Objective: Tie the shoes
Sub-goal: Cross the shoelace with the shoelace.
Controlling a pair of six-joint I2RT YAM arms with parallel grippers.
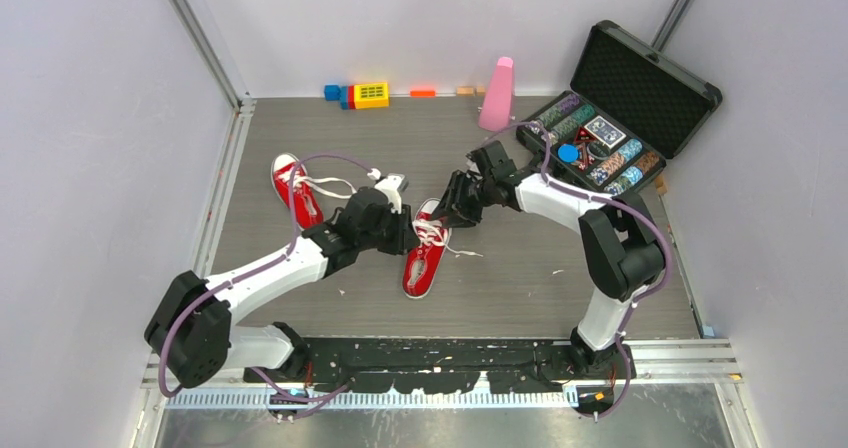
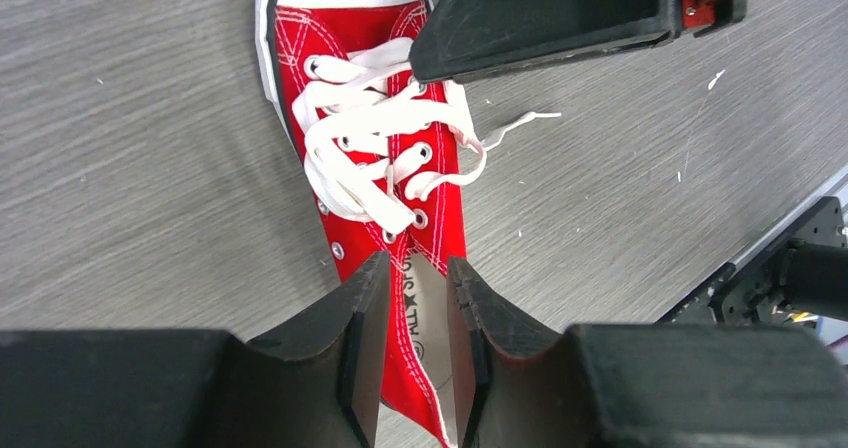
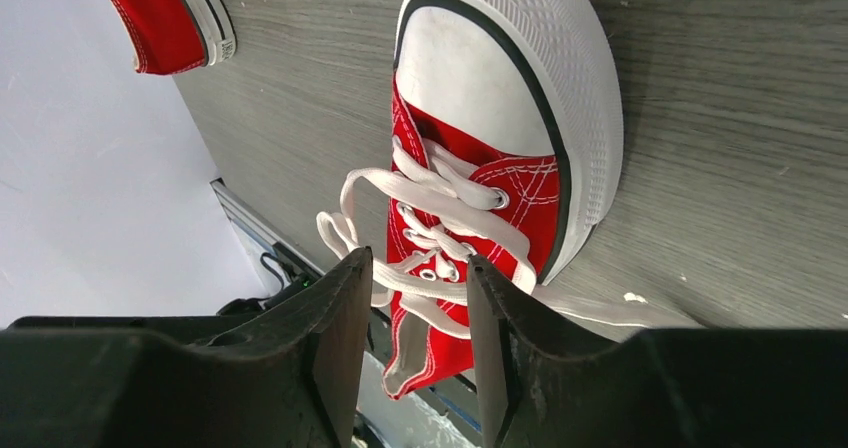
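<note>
One of the shoes, a red sneaker (image 1: 424, 263) with a white toe cap, lies mid-table with its toe pointing to the back. Its white laces (image 2: 370, 133) are loose and one end trails to the right. My left gripper (image 2: 417, 268) is open with a narrow gap. It sits over the sneaker's opening, with the red side edge and cream lining showing between the fingers. My right gripper (image 3: 418, 263) is open just above the laces near the toe, with nothing clamped. The other shoe (image 1: 293, 190) lies back left, with its laces spread loose.
An open black case (image 1: 610, 138) of chips stands at the back right. A pink cone-shaped object (image 1: 497, 93) and coloured blocks (image 1: 365, 95) sit along the back wall. Walls close in the left, right and back. A metal rail (image 1: 450, 353) runs along the near edge.
</note>
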